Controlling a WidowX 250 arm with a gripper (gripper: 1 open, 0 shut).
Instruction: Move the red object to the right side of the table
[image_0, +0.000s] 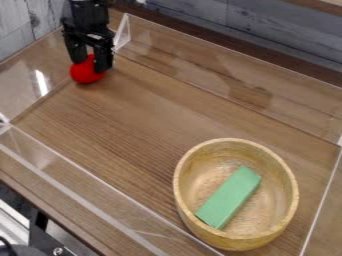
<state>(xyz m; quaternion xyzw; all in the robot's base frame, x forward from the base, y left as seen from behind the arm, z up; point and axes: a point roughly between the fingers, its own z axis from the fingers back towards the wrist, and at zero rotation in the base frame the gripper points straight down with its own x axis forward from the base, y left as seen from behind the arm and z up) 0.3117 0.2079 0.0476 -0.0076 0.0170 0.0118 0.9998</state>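
While the gripper (88, 46) covers the upper part of the red object (88, 70), only the lower, rounded front of that toy reads clearly: bright red, smooth, with its top lost behind dark fingers. Leafy tip can't be made out. Object sits on the table (174, 110) in the upper left of the view, near the clear side wall (38, 75). Gripper is over it, jaws open, spread wide to either side of its top; can't tell whether either finger touches it, fingertips are too small and dark. No visible grip. Arm runs out of the top edge, so most of it is cut off. Finger shape is hard to separate from the shadowy black linkage. Tabletop is brown wood grain, boards running diagonally, soft sheen in places. Left wall is transparent, acrylic-looking, with glare streaks that blur where the wall ends and the reflections start. Wall along the upper right is also clear, dark surface behind it. Bottom left corner has dark cables or hardware (30, 235), cropped by the frame, can't identify. Bowl (189, 200) is at lower right: round, light wood, thick smooth rim, deep sides. Green block (229, 196) lies inside it, tilted diagonally in view, rectangular, flat-faced, matt. Its underside is hidden, so exact contact with the bowl floor can't be read.
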